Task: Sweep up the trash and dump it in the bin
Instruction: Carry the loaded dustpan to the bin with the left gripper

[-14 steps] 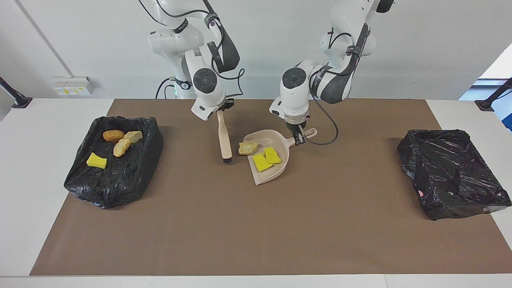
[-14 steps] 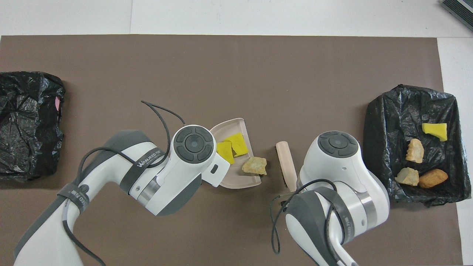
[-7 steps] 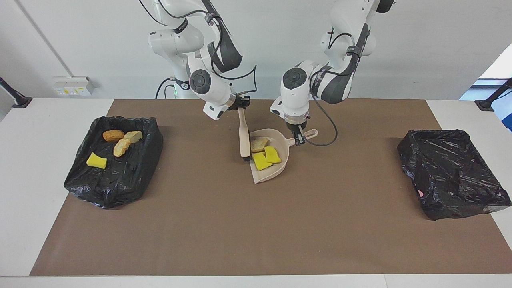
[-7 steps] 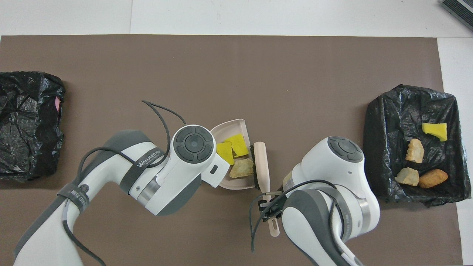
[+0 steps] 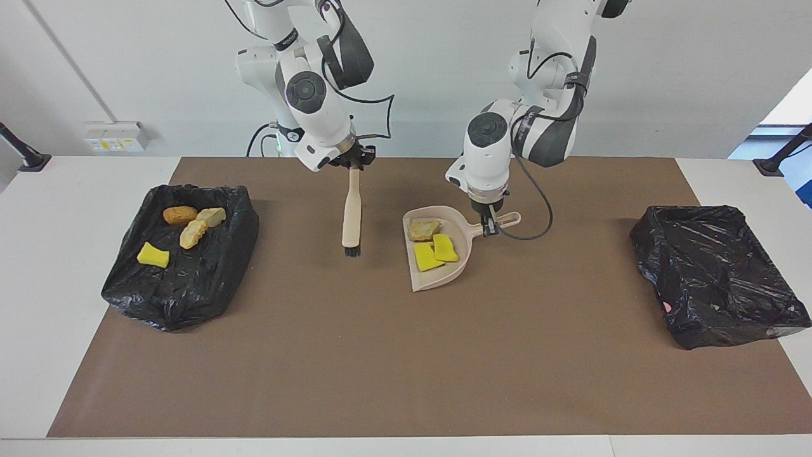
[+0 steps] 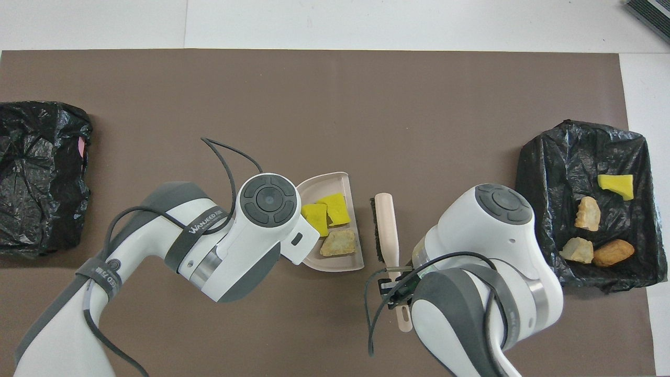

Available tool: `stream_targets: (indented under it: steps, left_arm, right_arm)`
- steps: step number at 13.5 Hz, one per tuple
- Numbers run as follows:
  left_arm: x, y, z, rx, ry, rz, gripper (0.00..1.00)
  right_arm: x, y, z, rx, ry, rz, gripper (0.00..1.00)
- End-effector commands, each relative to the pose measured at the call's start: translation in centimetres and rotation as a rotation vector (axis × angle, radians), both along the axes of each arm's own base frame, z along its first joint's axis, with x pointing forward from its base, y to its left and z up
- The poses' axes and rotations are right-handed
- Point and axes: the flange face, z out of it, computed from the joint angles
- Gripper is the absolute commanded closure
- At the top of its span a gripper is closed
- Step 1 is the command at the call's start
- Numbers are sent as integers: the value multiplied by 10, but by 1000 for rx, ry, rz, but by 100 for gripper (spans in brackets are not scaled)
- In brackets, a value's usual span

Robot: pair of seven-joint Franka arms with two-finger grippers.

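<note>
The right gripper (image 5: pixel 352 164) is drawing the brush (image 5: pixel 351 216) away from the dustpan (image 5: pixel 439 279); half a second ago its bristles were pressed against the pan's mouth, and now it is hanging clear over bare mat toward the right arm's end. Its fingers are staying clamped on the brush handle. The left gripper (image 5: pixel 490 223) is keeping its grip on the dustpan handle (the pan has slid slightly toward the left arm's end and looks to be lifting). Three pieces of trash are lying in the pan: a tan chunk (image 5: pixel 424 229) and two yellow sponges (image 5: pixel 436 252). Four more pieces (image 5: pixel 183 230) are already sitting in the bin (image 5: pixel 190 285) at the right arm's end; a second bin (image 5: pixel 717 279) stands at the other. Sweeping appears done, so carrying and tipping the pan is likely next.
</note>
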Motion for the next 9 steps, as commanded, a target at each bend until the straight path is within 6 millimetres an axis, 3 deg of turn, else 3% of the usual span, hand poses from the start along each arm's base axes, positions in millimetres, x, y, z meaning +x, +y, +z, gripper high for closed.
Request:
stream_targets:
  steps: [1, 5, 9]
  left_arm:
    - [4, 47, 41, 23, -43, -40, 100]
    - [25, 125, 80, 11, -70, -77, 100]
    - [48, 226, 91, -37, -61, 5, 100]
  right_arm:
    - [5, -21, 20, -30, -22, -38, 100]
    - [6, -27, 28, -33, -26, -55, 100]
    - [4, -26, 29, -29, -31, -56, 100]
